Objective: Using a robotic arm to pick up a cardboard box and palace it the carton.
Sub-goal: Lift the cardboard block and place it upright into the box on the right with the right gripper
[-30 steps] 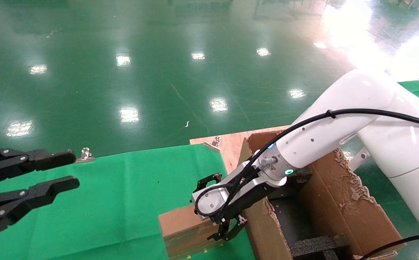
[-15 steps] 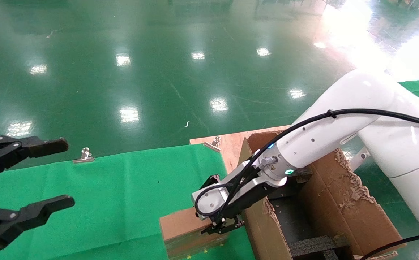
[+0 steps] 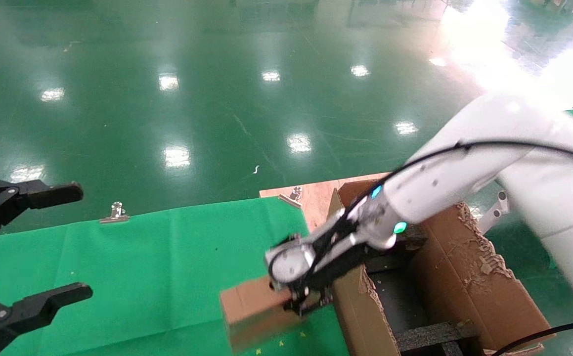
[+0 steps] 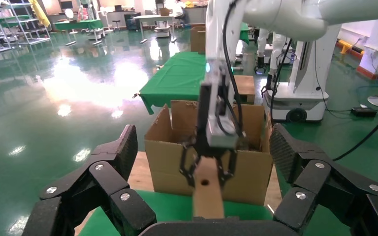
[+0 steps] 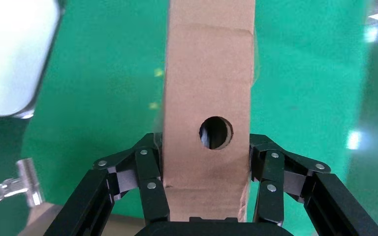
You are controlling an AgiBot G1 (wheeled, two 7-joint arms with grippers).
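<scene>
Cardboard box (image 5: 208, 98) on edge, hole facing right gripper (image 5: 204, 167).

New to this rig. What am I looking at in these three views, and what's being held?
It is a two-armed robot filmed by three cameras. The head view looks down from the robot's head. Its white right arm ends in a black right gripper shut on a small cardboard box, beside the big open carton where the box should go. The table wears a green cloth. The left gripper hangs open at the side, idle. The left wrist view looks out between that gripper's fingers at the right arm, box and carton from across the table. The right wrist view sits just behind the right gripper: both fingers press the box's sides, near its round hole.
</scene>
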